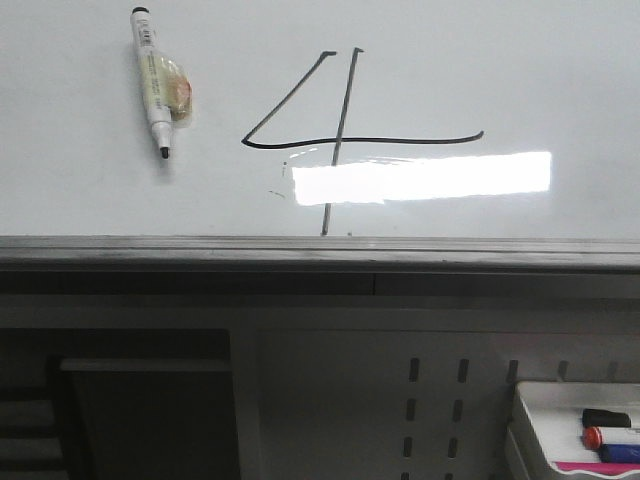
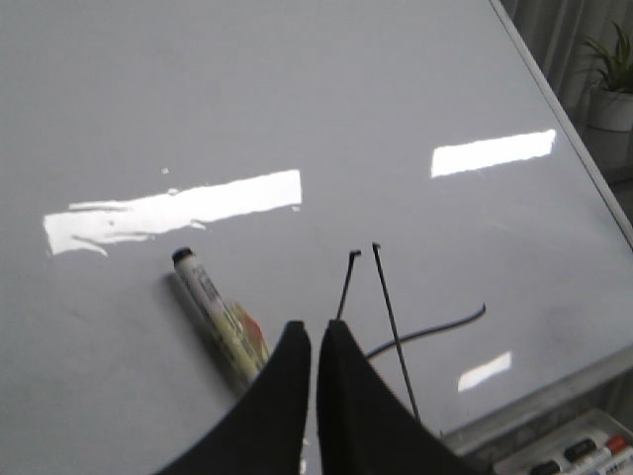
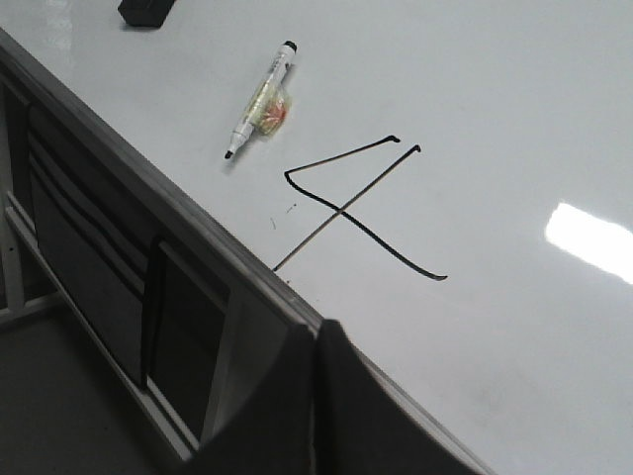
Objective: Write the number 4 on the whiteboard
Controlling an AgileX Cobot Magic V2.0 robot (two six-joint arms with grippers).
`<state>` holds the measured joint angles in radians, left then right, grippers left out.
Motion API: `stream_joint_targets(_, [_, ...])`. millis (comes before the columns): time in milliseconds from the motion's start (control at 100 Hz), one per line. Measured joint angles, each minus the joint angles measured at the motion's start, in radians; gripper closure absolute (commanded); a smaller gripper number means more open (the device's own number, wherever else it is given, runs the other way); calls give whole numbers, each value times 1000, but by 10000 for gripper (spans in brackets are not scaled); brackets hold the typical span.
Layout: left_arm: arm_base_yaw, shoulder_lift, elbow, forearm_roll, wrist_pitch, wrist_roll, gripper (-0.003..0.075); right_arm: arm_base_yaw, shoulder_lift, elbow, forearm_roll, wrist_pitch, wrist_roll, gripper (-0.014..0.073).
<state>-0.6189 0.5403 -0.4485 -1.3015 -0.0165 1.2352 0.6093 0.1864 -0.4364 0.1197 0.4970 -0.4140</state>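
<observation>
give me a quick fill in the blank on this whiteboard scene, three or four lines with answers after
1. The digit drawn on the whiteboard is ____.
2. The marker lies to the ____ of the number 4 in the front view.
3. The marker's black tip is ____, with no cap on it.
4. The left gripper and the right gripper are both ____.

Missing words: four; left; bare; shut

You have open whiteboard right of the number 4 | marker lies left, apparently uncapped.
</observation>
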Motion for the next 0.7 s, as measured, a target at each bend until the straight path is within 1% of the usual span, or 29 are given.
stream_joint_targets(130, [0, -61, 93, -5, 17, 0, 741, 0, -124, 58, 2, 0, 2, 658])
stream_joint_targets(250, [0, -71, 136, -39, 22, 0, 741, 0, -178, 79, 2, 0, 3, 658])
stream_joint_targets(700, [0, -71, 205, -59, 17, 1, 741, 0, -188, 84, 2, 2, 5, 658])
